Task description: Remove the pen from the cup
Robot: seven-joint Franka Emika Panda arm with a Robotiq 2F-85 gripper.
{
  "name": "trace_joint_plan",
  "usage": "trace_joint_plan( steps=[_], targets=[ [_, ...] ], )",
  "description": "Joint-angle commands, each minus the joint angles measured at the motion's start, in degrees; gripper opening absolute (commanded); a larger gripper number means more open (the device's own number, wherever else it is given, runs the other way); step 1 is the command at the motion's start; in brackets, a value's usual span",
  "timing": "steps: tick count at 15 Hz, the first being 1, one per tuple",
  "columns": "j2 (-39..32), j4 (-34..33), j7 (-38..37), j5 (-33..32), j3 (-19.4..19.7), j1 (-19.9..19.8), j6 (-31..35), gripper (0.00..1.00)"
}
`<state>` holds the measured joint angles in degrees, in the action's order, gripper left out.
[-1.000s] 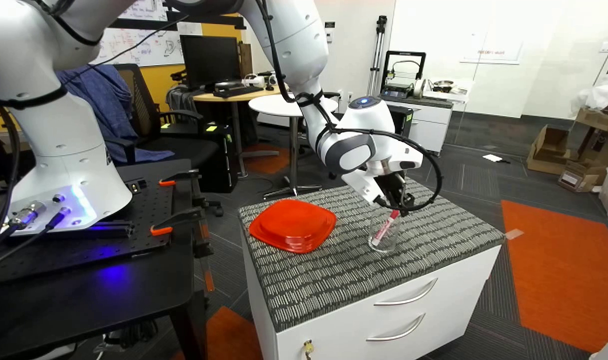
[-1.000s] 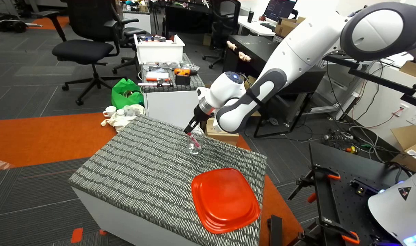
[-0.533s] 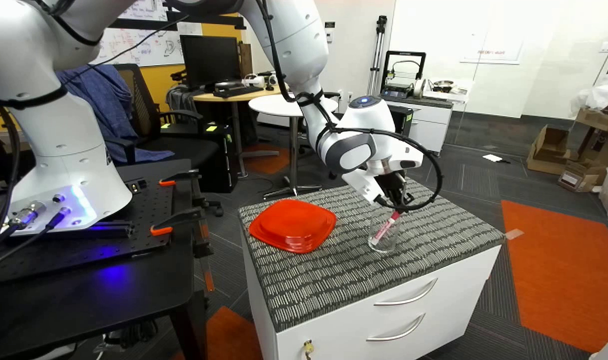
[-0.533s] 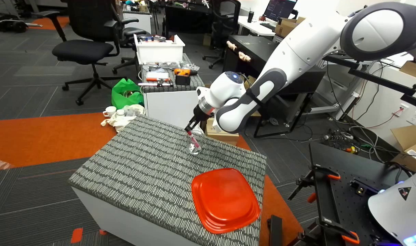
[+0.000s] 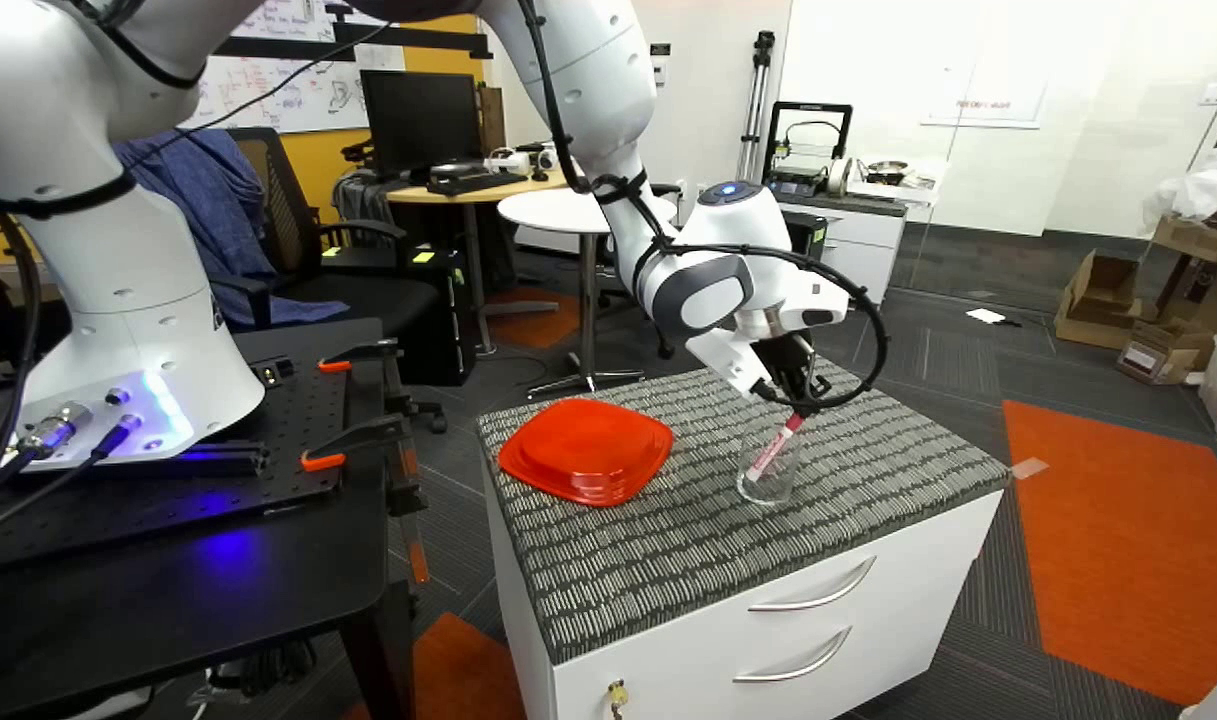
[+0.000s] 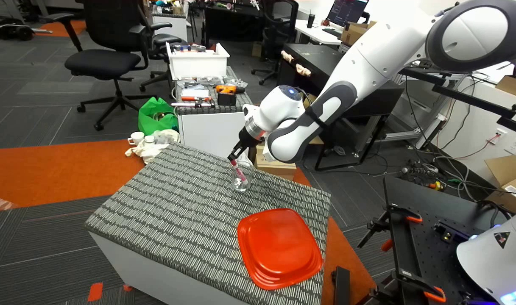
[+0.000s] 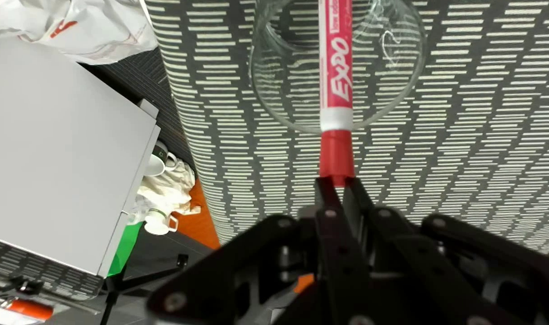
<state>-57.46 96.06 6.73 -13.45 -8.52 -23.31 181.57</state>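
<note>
The pen (image 5: 772,452) is a red marker with a white label. It leans inside the clear cup (image 5: 786,484), its lower part within the walls and its capped end above the rim. The pen (image 6: 239,172) and cup (image 6: 241,187) show alike in an exterior view. In the wrist view the pen (image 7: 336,67) runs up from my fingertips into the see-through cup (image 7: 391,54). My gripper (image 7: 338,183) is shut on the narrow tip of the pen's red cap. The gripper (image 5: 802,407) is just above the cup; fingertip contact is small from outside.
An orange-red dish (image 5: 588,450) lies on the patterned cabinet top (image 5: 658,560), beside the cup. The cup stands near the cabinet edge that faces a white cabinet (image 7: 53,149) and a white bag (image 7: 85,31). A black cable loop (image 5: 880,340) hangs from my wrist.
My gripper has risen slightly. The pen's top has moved up a little with it and its lower end sits a bit higher in the cup. The cup has not moved.
</note>
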Motion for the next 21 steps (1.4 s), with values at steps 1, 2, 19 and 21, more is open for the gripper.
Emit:
trace_joint_plan(
  steps=[1, 2, 19, 21],
  targets=[
    [6.82, 6.6, -0.28, 3.21, 3.15, 3.23, 0.63, 0.02],
    [8.89, 8.56, -1.0, 3.85, 4.62, 4.62, 0.83, 0.02],
    [20.1, 18.08, -0.76, 5.57, 10.08, 16.17, 9.22, 0.02],
    [19.2, 17.26, -0.55, 5.13, 8.39, 15.72, 8.14, 0.02]
  ],
)
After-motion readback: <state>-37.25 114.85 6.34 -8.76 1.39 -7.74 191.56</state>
